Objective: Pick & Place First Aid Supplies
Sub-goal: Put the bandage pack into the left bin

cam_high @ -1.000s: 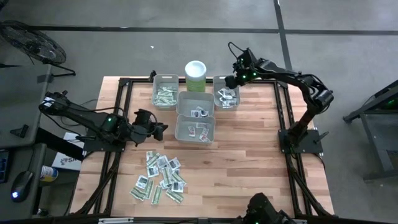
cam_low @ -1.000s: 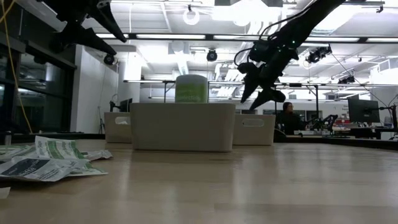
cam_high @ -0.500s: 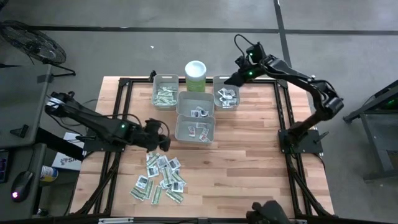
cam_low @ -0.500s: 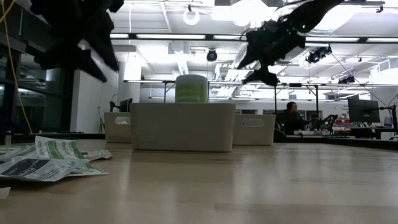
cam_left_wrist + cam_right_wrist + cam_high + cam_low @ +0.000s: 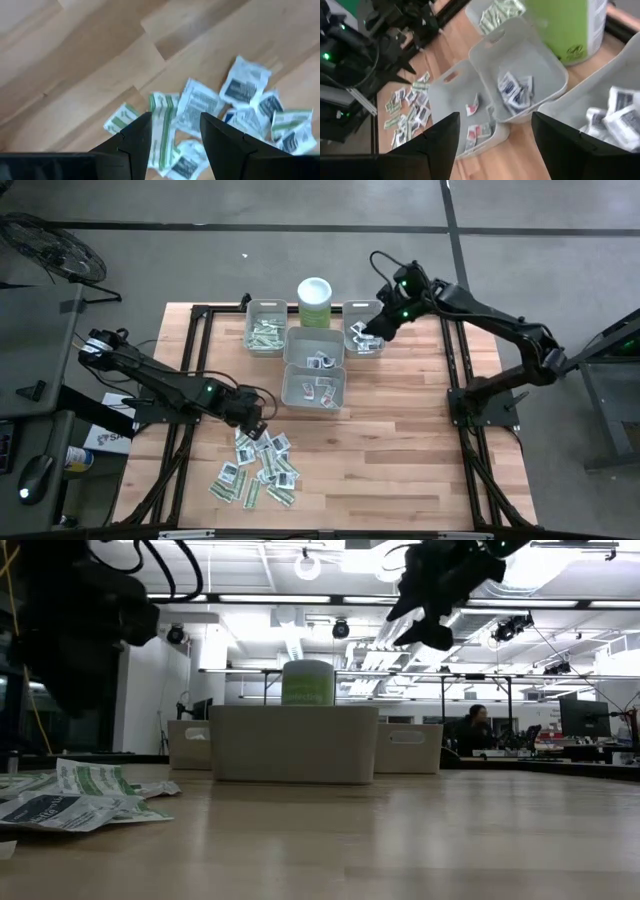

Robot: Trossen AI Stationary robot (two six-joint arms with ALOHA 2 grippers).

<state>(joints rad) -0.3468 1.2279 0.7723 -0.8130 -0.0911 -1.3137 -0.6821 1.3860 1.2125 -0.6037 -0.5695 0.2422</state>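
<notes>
While your left gripper (image 5: 171,134) hangs open and empty over the heap of small flat paper packets (image 5: 258,467), green-striped strips and white squares with dark print, on the wooden table (image 5: 400,440), watch the overlap. One green-striped strip (image 5: 161,131) lies between the fingers, but neighbours touch it, so closing may catch two or drag the pile. Your right gripper (image 5: 372,326), also open and empty, hovers by the grey plastic bin (image 5: 352,310) of white packets; a careless move could knock its rim.
</notes>
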